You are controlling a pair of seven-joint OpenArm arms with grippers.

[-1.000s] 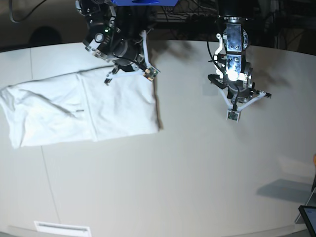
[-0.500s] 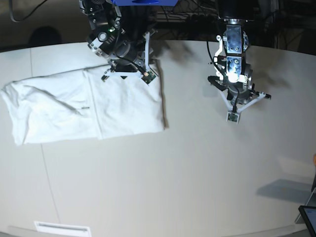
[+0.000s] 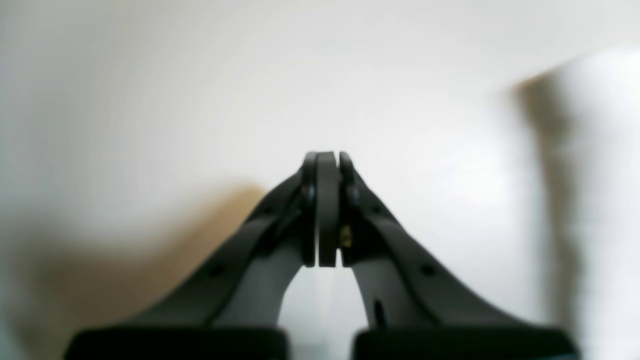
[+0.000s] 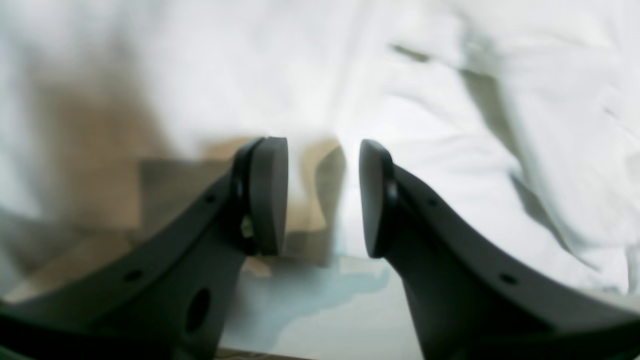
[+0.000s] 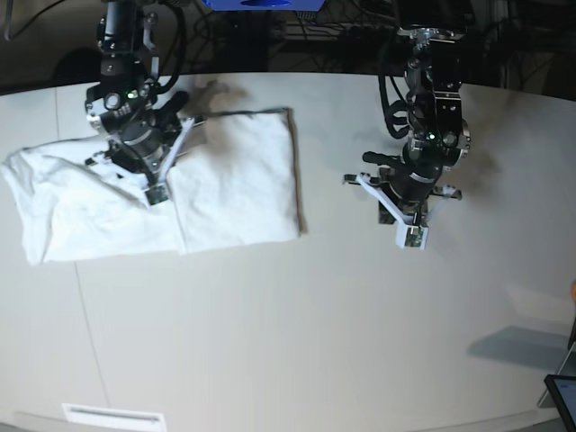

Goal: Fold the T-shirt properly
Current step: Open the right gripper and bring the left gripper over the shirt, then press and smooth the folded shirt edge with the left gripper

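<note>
We found the T-shirt [image 5: 153, 193] lying folded on the white table [image 5: 315, 342] toward ten o'clock in the base view, a wide white rectangle with its plain side up, so no print showed. A vertical fold line ran down it, and the part left of that line was rumpled while the right panel lay smooth and flat.

The right gripper [image 5: 155, 192] hung over the shirt near that fold line, tips pointing down. In its wrist view the right gripper [image 4: 323, 197] had its jaws parted about halfway with nothing between them, only creased white cloth and shadow beneath; whether the tips touched the fabric we could not tell.

The left gripper [image 5: 413, 236] stood well apart at three o'clock from the shirt, over bare table. Its wrist view showed the left gripper [image 3: 327, 210] with pads pressed flat together and holding nothing, and the T-shirt [image 3: 600, 200] appeared as a blurred white band at the right edge of that view.
</note>
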